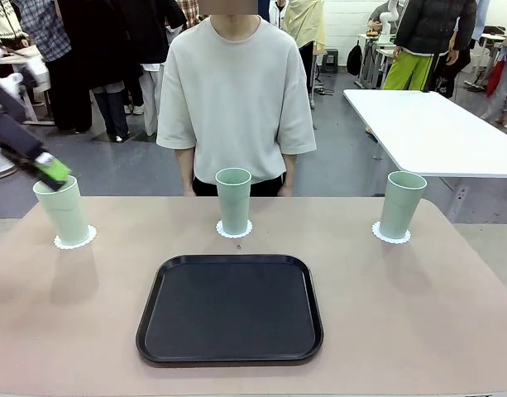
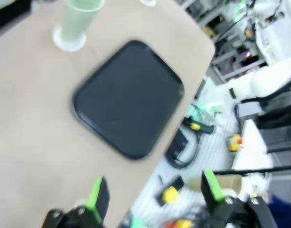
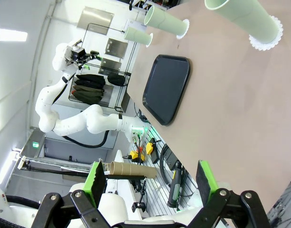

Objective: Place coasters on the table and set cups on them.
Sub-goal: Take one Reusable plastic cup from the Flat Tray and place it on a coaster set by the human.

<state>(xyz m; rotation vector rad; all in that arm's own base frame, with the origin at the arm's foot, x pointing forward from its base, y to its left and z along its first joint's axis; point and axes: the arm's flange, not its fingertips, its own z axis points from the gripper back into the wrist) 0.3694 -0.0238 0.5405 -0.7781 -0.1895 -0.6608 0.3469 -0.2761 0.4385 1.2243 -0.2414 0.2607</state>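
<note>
Tray (image 1: 230, 308) nearest; left gripper (image 1: 53, 169) partly cut off.

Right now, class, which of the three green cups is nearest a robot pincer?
The cup at the robot's left: the left pincer is above its rim, while the middle cup and right cup stand apart from it.

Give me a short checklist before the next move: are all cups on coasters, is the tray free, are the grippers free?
1. Left cup on its coaster: ok, upright.
2. Middle cup on its coaster: ok.
3. Right cup on its coaster: ok.
4. Tray free of things: ok.
5. Left gripper open and holding nothing: ok; from the front its green pad overlaps the left cup's rim, but there is no contact.
6. Right gripper open and holding nothing: ok.
</note>
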